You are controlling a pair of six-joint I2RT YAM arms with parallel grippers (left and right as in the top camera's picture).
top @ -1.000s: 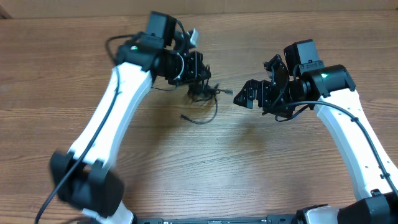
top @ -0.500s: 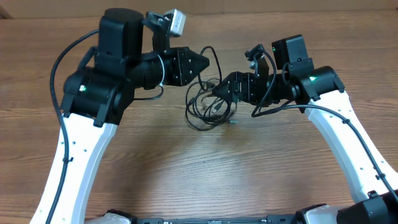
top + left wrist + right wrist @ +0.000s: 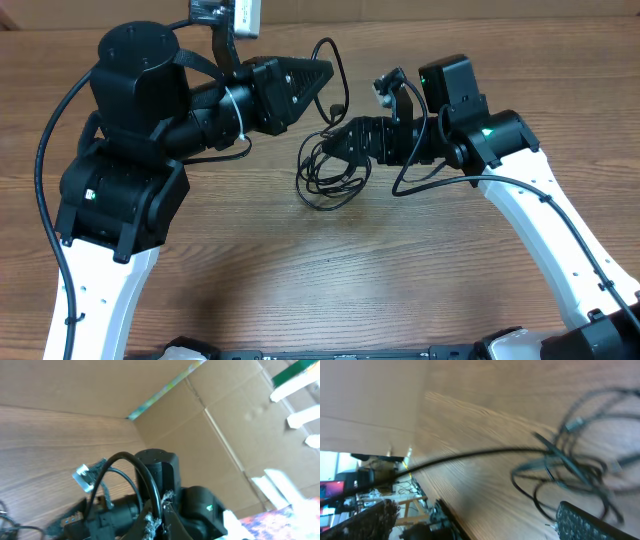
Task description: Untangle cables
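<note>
The cables (image 3: pixel 335 170), thin black cords in a loose tangle of loops, hang above the wooden table (image 3: pixel 400 290) just beside the right gripper (image 3: pixel 343 140), its fingers spread apart, while opposite it the left gripper (image 3: pixel 324 72) pinches one upward-arching strand.

The overhead camera looks straight down from well above and takes in most of the desk (image 3: pixel 330 290), with the robot's side at the bottom edge. The left wrist camera is raised and rolled, facing across the desk toward the right arm (image 3: pixel 160 475) and a cardboard wall (image 3: pixel 210 420); the overhead view shares that arm. The right wrist camera sits low and close, tilted and blurred, facing the cables (image 3: pixel 570 470), which the overhead view also shows.
</note>
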